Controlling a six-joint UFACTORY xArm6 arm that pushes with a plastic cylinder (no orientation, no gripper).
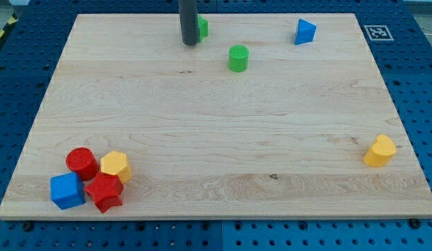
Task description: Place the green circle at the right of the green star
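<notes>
While the rod stands at the upper middle of the frame, my tip (190, 43) rests just left of the green star (201, 27), which it half hides; whether they touch cannot be told.

- Rod: plain, no jaws, nothing held; it can only push.
- Green circle (238, 58): lower right of the star, near but apart from it. It seems roughly on the wanted side already, though lower in the frame.
- Blue block (305, 31), upper right, wedge-like: well apart from both greens, so no obstacle.
- Yellow block (380, 151), right edge: far off, idle.
- Lower left cluster: red circle (82, 162), yellow hexagon (115, 165), blue cube (66, 190), red star (104, 191), packed touching, away from the work.
- Board (216, 139): wood.

Judgement: the tip sits on the star's far side from the circle, so a push there risks shifting the star instead.
</notes>
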